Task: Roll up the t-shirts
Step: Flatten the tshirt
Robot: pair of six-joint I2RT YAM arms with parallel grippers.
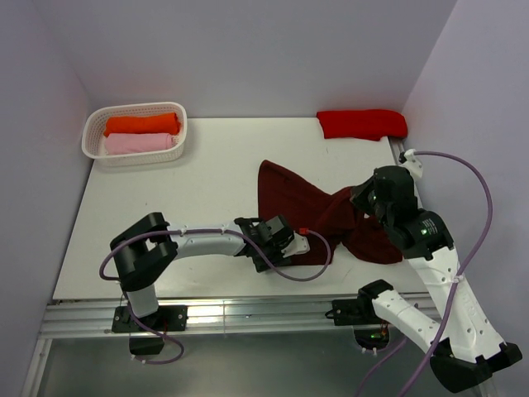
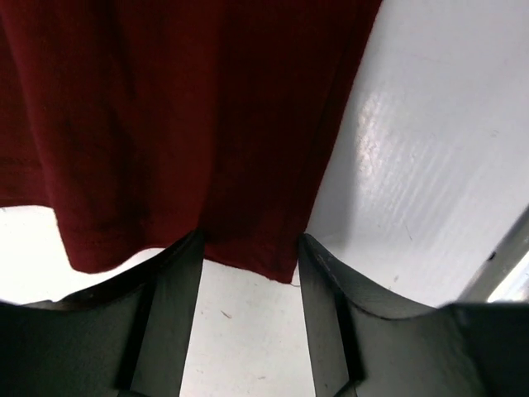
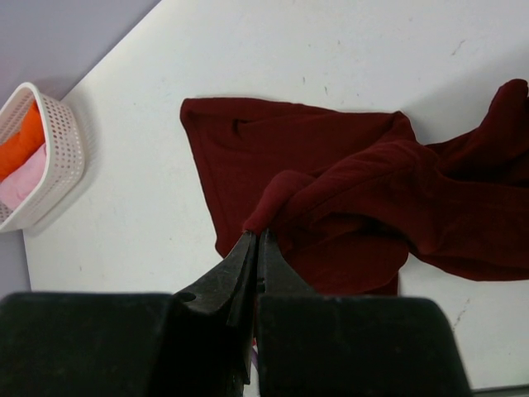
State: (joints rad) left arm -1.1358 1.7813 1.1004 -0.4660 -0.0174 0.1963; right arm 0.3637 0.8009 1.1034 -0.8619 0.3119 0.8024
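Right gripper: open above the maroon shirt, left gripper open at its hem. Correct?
No. The right gripper is shut, pinching a raised fold of the maroon shirt, as the right wrist view shows. The left gripper is open at its hem.

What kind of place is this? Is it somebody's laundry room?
More likely a robot lab's test booth: plain pale walls box in a white table, the left arm and right arm are mounted on a metal rail, and a maroon t-shirt is spread between them.
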